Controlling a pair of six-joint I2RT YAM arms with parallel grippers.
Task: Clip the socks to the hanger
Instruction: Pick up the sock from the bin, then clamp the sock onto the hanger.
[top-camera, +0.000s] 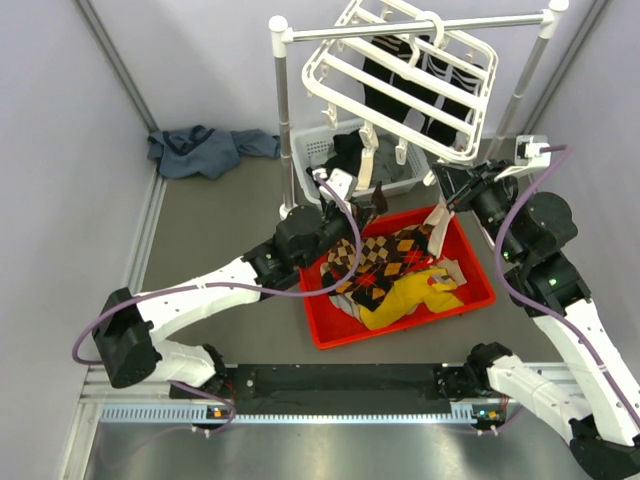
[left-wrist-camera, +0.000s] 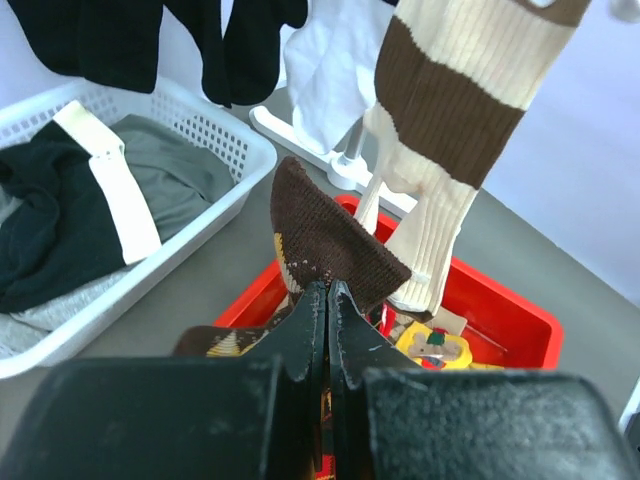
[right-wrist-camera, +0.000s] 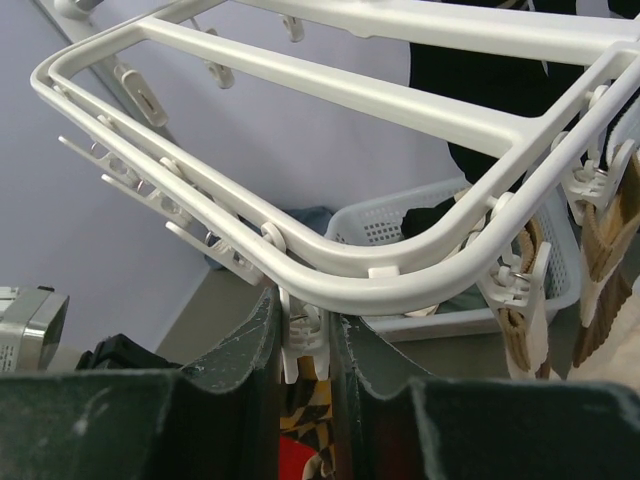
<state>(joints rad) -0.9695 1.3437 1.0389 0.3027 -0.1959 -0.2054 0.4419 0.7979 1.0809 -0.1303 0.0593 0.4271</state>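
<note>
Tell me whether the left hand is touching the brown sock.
Touching. Left wrist view shows the left hand pinched shut on the sock, at its brown cuff.

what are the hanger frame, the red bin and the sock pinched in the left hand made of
Hanger frame: looks like moulded white plastic, smooth and slightly glossy, with rounded bars and small moulded lugs.
Red bin: probably rigid plastic, with an even colour and shiny walls.
Sock: knitted fabric with a matte finish. The brown tip shows fine stitches, but I can't tell which fibre it is.
</note>
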